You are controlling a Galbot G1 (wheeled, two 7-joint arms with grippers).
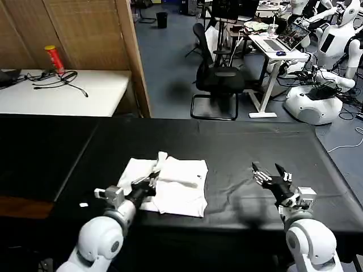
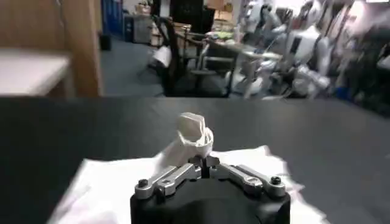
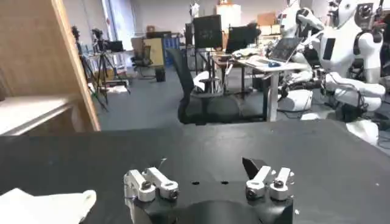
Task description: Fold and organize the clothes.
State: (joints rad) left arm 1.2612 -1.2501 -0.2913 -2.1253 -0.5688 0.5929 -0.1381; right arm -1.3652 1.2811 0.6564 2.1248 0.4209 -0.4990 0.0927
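White cotton is what we are dealing with: the T-shirt [image 1: 170, 184] lies partly folded on the black surface [image 1: 238, 147], close to its near edge and toward the left half, well away from both far corners. We judge it light, soft and limp; it will sag and slide over itself wherever it is unsupported, and it is in no way fragile. On the cloth-like black covering it should drag a little, not skate.

Our left tool [image 1: 148, 182] sits over the shirt's near-left part with its jaws pressed together on a gathered bit of fabric; in the left wrist view a small tuft of cloth [image 2: 194, 135] stands up just past the jaws. A pinch like this carries only one layer or a bunch, so the rest will trail behind.

Our right tool [image 1: 271, 175] hovers above the bare surface toward the near right edge, jaws spread wide and holding nothing, well apart from the shirt.

For a clean fold we would take hold at a hem or corner, where the edge is doubled and firmer, ideally with both tools at matching corners so the panel hangs flat.
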